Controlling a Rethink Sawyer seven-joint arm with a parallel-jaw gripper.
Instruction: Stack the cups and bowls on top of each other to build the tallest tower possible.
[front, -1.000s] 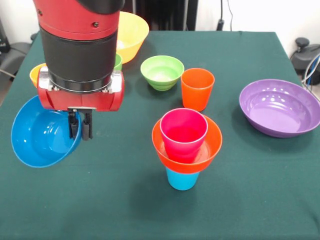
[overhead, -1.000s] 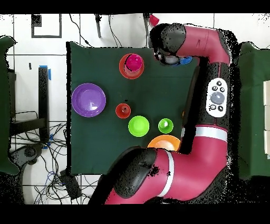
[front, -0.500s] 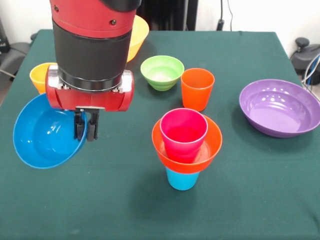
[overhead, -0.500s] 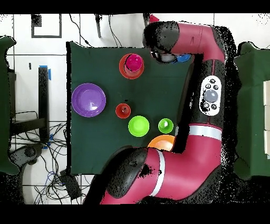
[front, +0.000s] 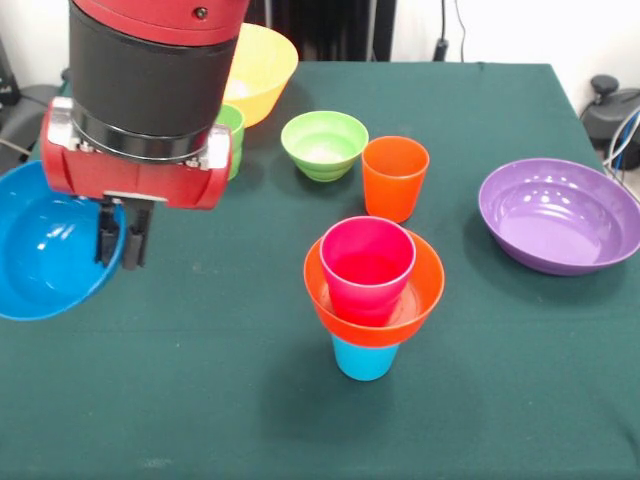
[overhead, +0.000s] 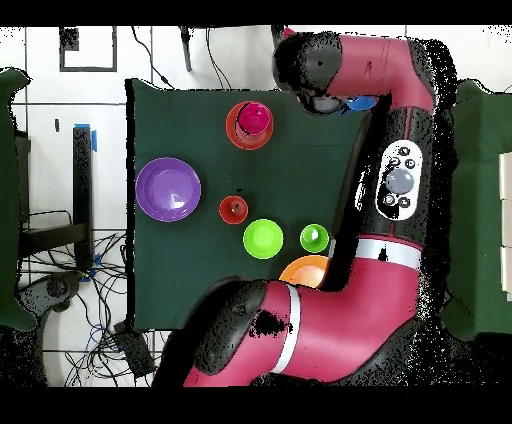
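Green table (front: 250, 400): end effector (front: 120, 238), clamped on blue bowl (front: 45, 250), has shifted toward its edge.

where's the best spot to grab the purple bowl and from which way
Take the purple bowl by its rim, coming straight down from above, one finger inside the wall and one outside. It sits upright and open, wide and shallow, too broad to span across. It stands apart from the orange cup, so any stretch of rim looks reachable. The gripper grips the blue bowl the same way.
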